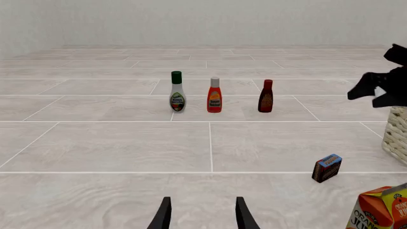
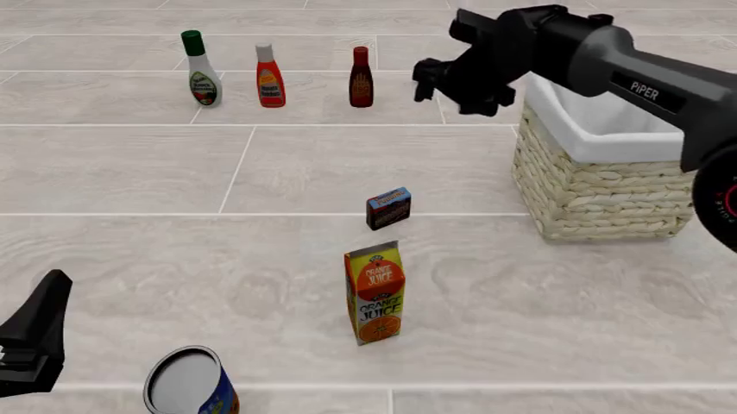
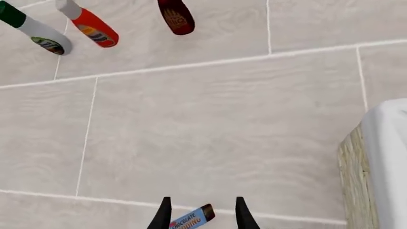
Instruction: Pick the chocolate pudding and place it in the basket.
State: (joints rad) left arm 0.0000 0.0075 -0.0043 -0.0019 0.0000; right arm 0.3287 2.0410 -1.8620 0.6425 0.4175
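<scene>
Right hand: the black right hand (image 2: 455, 86) hangs high above the pale tiled surface (image 2: 138, 172), beside the basket – fingers parted, nothing between them.
Why there: its wrist view looks down past the two fingertips (image 3: 164, 212) at the pudding, so I read this as lining up for a descent, not yet a grasp.
Pudding: the small dark-brown chocolate pudding box with a blue and red-orange face (image 2: 389, 208) stands free on the surface, between the orange juice carton (image 2: 374, 293) in front and three sauce bottles (image 2: 271, 78) well behind.
Pointing: its printed face tips upward and its long axis runs slantwise across the right hand's gap – a wrist turn looks needed.
Basket: the square straw-coloured wicker basket with white cloth lining (image 2: 593, 185) sits to the right of the pudding, apart from it.
Left hand: the left hand (image 1: 202, 214) is low and near, fingers apart, holding nothing – parked clear of the work, by a blue can (image 2: 190, 384).
</scene>
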